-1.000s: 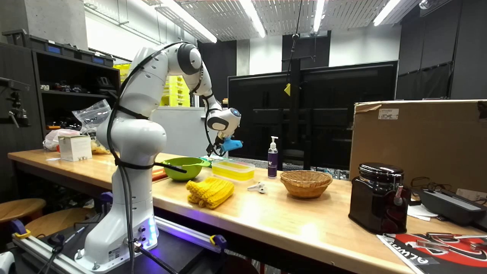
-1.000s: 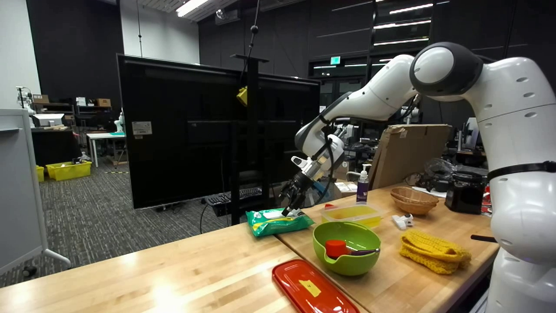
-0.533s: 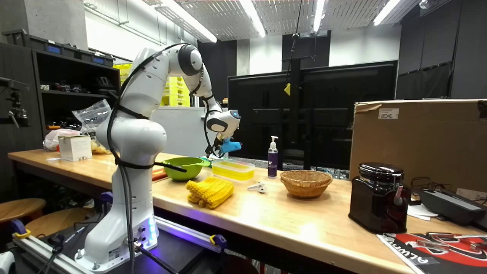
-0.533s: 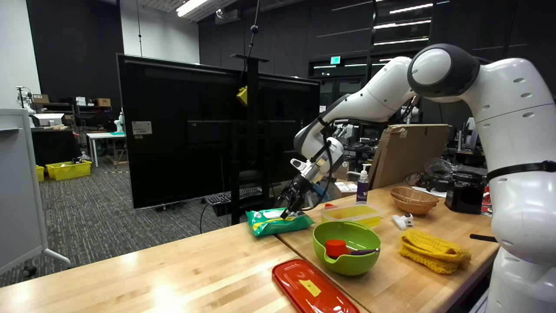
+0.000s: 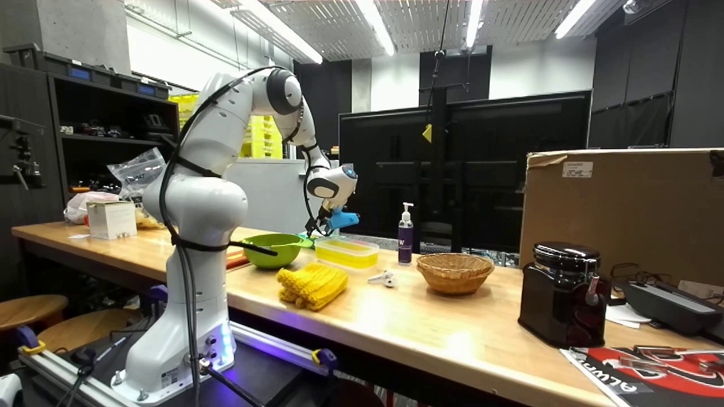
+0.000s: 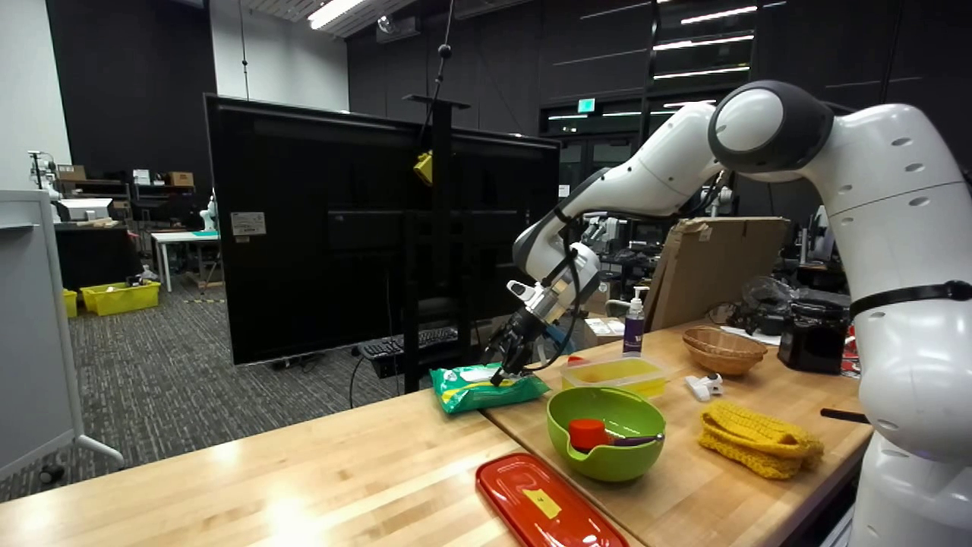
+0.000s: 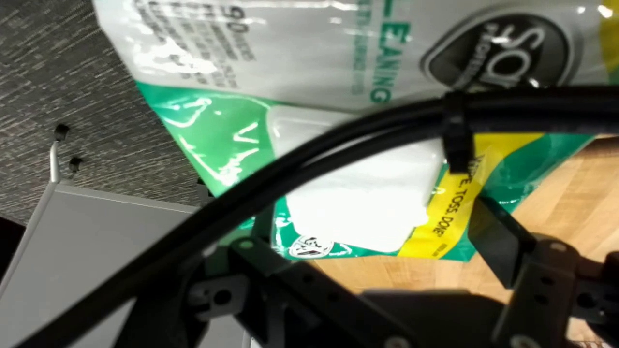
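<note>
wrist view: hand (image 7: pixel 374 218) spread wide by the wipes pack (image 7: pixel 370 186), nothing gripped. grasp's probably being lined up; lowering around it's needed next.

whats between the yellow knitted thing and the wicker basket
In an exterior view, a small white object lies between the yellow knitted thing and the wicker basket.

My claw (image 7: pixel 375 223) is black, the wipes packet (image 6: pixel 477 394) green, white and yellow. I see a lime-green bowl (image 6: pixel 619 464), yellow knit cloth (image 6: pixel 759 442) and streaked grey carpet (image 6: pixel 190 365).
</note>
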Available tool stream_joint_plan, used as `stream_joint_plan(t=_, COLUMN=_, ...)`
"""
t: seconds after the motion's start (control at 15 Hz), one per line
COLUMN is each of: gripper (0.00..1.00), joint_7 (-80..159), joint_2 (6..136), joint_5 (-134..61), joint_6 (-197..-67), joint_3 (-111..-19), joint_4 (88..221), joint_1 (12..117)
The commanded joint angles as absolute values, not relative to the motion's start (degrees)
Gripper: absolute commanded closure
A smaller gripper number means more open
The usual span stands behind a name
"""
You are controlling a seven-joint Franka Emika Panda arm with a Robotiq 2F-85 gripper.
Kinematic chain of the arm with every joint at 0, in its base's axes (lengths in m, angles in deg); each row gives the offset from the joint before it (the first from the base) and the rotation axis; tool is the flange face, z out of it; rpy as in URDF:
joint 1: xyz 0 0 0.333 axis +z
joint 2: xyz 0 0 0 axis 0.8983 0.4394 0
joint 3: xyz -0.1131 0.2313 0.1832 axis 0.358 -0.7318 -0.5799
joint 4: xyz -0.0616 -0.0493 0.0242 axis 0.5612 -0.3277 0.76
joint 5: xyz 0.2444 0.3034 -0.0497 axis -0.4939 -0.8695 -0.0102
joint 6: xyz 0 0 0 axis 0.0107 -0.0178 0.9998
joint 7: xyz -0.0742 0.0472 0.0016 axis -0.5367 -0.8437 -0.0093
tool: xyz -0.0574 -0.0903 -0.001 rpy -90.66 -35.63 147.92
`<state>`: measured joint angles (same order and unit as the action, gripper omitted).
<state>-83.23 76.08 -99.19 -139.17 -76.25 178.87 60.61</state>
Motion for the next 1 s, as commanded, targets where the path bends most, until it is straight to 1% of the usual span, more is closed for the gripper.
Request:
stream_joint_plan(t=0.0, gripper=0.0, joint_7=-83.79, joint_2=76.67, joint_5=-98.87, joint_6=-139.6, joint_3=-75.6, joint_4=177.64, joint_1=61.31)
stream_joint_plan(t=0.73, gripper=0.0, joint_7=-83.53, joint_2=79.35, joint_5=-96.36, joint_6=-138.25, joint_3=-75.13, joint_4=174.08, joint_1=60.71)
stream_joint_plan(t=0.8, gripper=0.05, joint_7=-83.55, joint_2=79.6, joint_5=-96.13, joint_6=-138.2, joint_3=-75.13, joint_4=173.79, joint_1=60.65)
stream_joint_plan(t=0.87, gripper=0.27, joint_7=-83.52, joint_2=79.74, joint_5=-95.88, joint_6=-138.16, joint_3=-75.12, joint_4=173.67, joint_1=60.62)
stream_joint_plan(t=0.93, gripper=0.29, joint_7=-83.45, joint_2=79.83, joint_5=-95.76, joint_6=-138.16, joint_3=-75.12, joint_4=173.59, joint_1=60.62)
